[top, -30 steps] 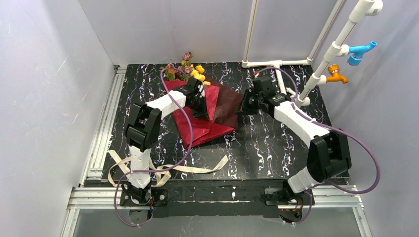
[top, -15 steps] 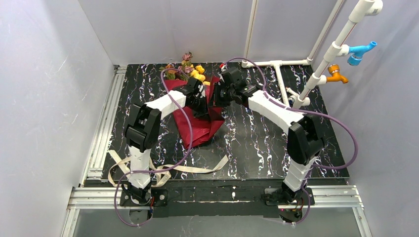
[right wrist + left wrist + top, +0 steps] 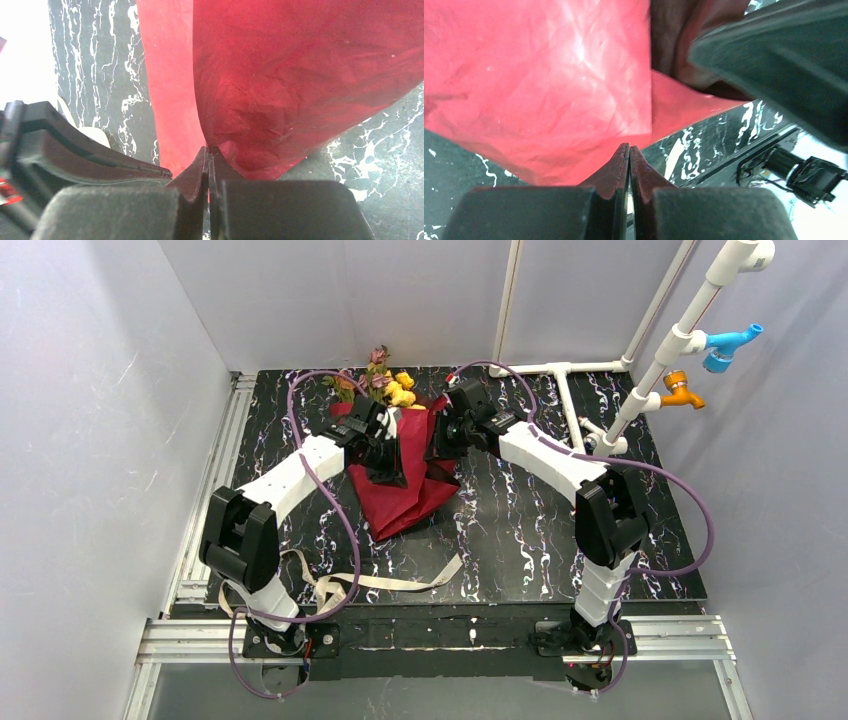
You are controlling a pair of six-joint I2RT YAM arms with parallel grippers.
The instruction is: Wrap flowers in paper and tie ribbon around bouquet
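At upper centre of the overhead view, the left gripper (image 3: 629, 150) was closed over the paper and the right gripper (image 3: 208, 150) pinched a raised flap of it below the flowers (image 3: 392, 388), apparently mid-wrap; overlapping the flaps seemed next, the ribbon (image 3: 400, 583) untouched.

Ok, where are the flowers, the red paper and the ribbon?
flowers (image 3: 402, 390): top view, on the yellow blooms.
paper (image 3: 400, 505): top view, on its lower folded part.
ribbon (image 3: 410, 583): top view, on the flat near strip.
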